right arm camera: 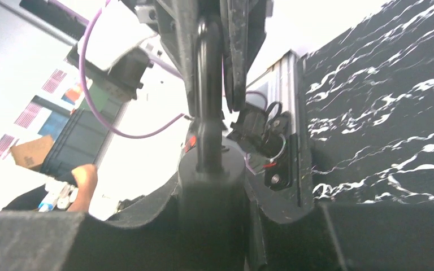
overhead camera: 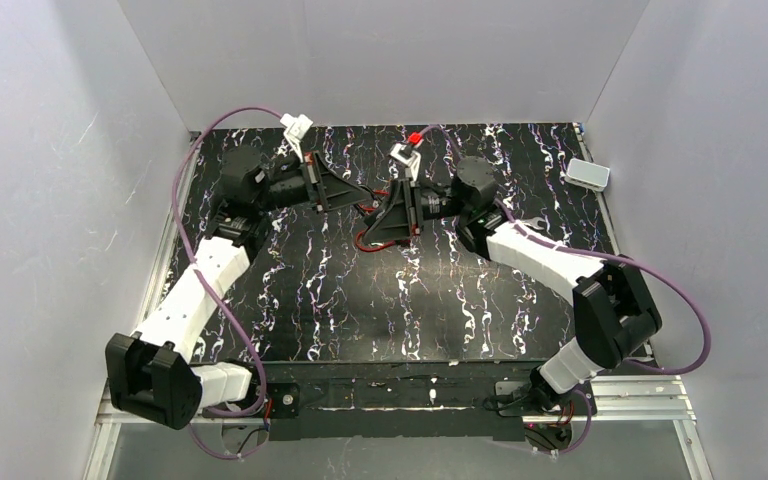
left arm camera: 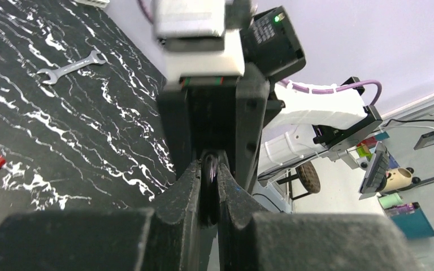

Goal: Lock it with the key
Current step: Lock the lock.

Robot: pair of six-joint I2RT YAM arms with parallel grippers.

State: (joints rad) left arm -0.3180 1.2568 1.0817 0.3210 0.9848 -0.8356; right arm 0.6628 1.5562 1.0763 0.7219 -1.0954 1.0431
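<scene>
Lock [right arm camera: 209,180] sits gripped in right fingers [right arm camera: 285,226], left fingers [left arm camera: 183,189] pinching its rod [right arm camera: 209,84].

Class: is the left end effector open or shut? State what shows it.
Shut: the left end effector pinches a thin dark piece, probably the key, between its fingers, no gap.

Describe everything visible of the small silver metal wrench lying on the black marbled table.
The small silver metal wrench shows in the left wrist view and, partly, in the top external view. It is a slim, flat, shiny bar with a widened head at each end; the upper-right head is an open fork, the other too small to tell. It lies flat and slantwise on the black white-veined table; nothing touches it.
</scene>
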